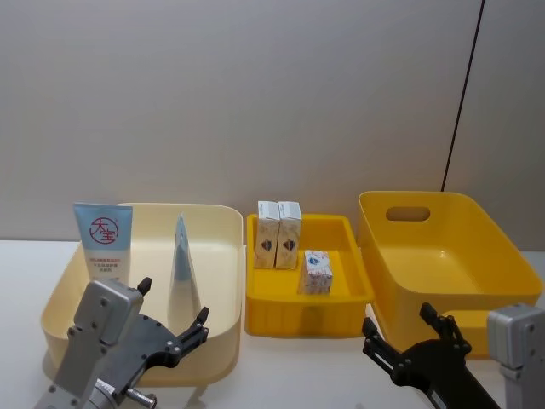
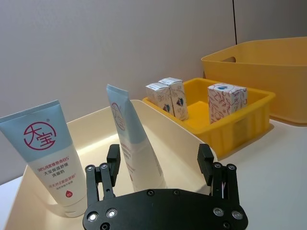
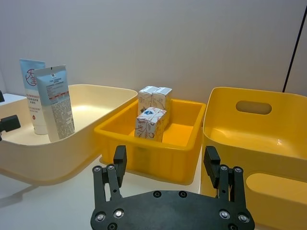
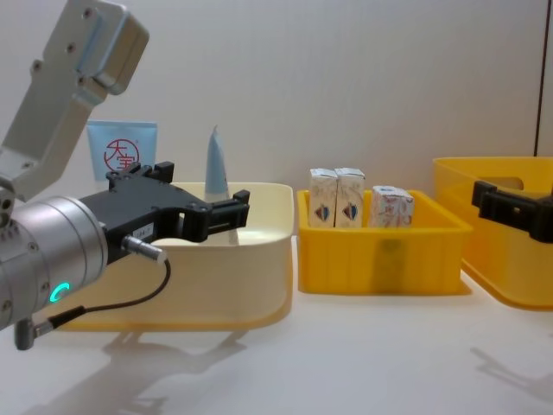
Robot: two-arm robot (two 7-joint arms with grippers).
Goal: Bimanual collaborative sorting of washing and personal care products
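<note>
Two pale-blue-and-white squeeze tubes [image 1: 102, 239] are standing crimped end up in the cream bin [image 1: 204, 207], just beyond the left tool [image 1: 174, 302], which is hovering with its jaws spread wide and holding nothing. Ahead of the right tool [image 1: 398, 322] and off to its left, that tool likewise gaping wide and empty, two cream cartons [image 1: 268, 226] and a white red-printed carton [image 1: 317, 271] are sitting in the small yellow bin [image 1: 306, 315]. Everything is looking light: the tubes soft and slick, so best pinched low across the flat faces, the cartons stiff but crushable, so best taken gently across opposite sides.
</note>
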